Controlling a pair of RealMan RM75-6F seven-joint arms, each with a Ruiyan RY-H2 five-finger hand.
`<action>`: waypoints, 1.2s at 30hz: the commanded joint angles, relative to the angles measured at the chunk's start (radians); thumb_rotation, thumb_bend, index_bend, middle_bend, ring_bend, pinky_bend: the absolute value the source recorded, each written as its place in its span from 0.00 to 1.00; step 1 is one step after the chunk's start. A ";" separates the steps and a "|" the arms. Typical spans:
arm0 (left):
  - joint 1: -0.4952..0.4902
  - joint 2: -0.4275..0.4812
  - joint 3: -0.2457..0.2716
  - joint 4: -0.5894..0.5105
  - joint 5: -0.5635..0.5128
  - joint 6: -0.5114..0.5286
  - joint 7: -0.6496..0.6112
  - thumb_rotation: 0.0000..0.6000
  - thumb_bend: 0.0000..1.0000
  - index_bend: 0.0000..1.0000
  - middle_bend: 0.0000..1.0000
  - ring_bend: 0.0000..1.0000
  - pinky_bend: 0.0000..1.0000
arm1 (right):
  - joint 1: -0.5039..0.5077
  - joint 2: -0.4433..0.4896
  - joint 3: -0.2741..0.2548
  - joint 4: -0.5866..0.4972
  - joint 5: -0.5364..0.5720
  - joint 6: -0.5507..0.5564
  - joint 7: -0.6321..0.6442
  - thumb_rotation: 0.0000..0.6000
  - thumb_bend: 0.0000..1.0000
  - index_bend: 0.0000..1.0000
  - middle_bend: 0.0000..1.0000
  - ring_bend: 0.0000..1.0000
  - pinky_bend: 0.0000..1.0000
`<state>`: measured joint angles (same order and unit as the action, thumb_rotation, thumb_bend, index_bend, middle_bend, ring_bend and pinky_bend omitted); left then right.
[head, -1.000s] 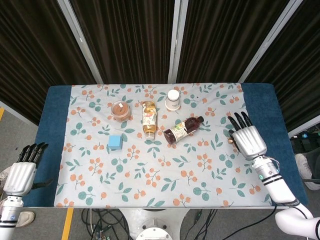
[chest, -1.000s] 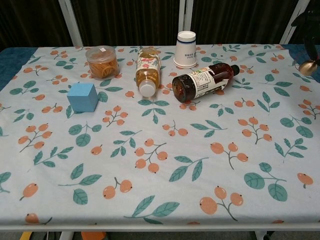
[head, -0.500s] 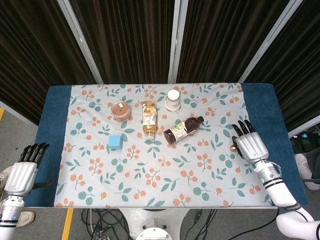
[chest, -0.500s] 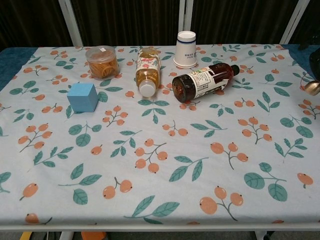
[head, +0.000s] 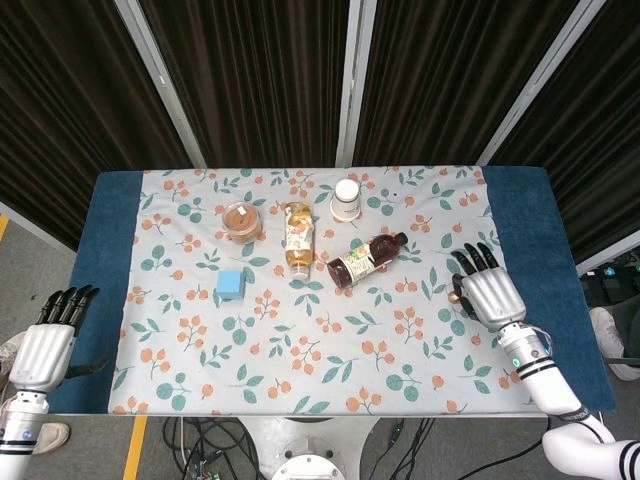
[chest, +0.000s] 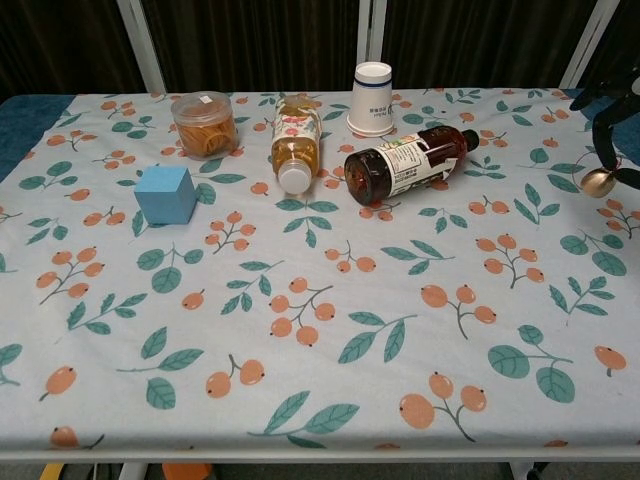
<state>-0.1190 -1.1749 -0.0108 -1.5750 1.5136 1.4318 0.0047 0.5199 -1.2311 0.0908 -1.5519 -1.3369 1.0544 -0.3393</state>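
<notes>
My right robot hand (head: 488, 293) hovers over the counter (head: 520, 215) near its right edge, fingers partly closed around a small gold object, close to the dark bottle (head: 365, 259) lying on its side. My left robot hand (head: 45, 342) hangs off the counter's left edge.

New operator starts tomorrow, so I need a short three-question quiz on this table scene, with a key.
1. True or false: the dark bottle lies on its side.
2. Which thing stands nearest the yellow bottle? A: paper cup B: blue cube
3. Fill in: the right hand hovers over the table's ___ edge as the head view shows it; the left hand is off the table.

Key: 1 true; 2 A; 3 right.
</notes>
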 joint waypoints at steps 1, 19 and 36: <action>0.001 0.001 0.000 0.000 -0.001 0.000 0.000 1.00 0.00 0.05 0.05 0.00 0.05 | 0.023 -0.061 -0.007 0.053 -0.019 -0.021 -0.058 1.00 0.42 0.86 0.15 0.00 0.00; 0.007 -0.004 0.003 0.023 -0.003 0.004 -0.026 1.00 0.00 0.05 0.05 0.00 0.05 | 0.109 -0.180 0.005 0.159 0.114 -0.146 -0.210 1.00 0.40 0.83 0.15 0.00 0.00; 0.008 -0.005 0.002 0.027 0.000 0.007 -0.030 1.00 0.00 0.05 0.05 0.00 0.05 | 0.114 -0.154 0.003 0.126 0.164 -0.136 -0.209 1.00 0.13 0.01 0.01 0.00 0.00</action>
<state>-0.1109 -1.1798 -0.0084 -1.5480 1.5139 1.4392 -0.0256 0.6351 -1.3868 0.0925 -1.4241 -1.1749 0.9168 -0.5508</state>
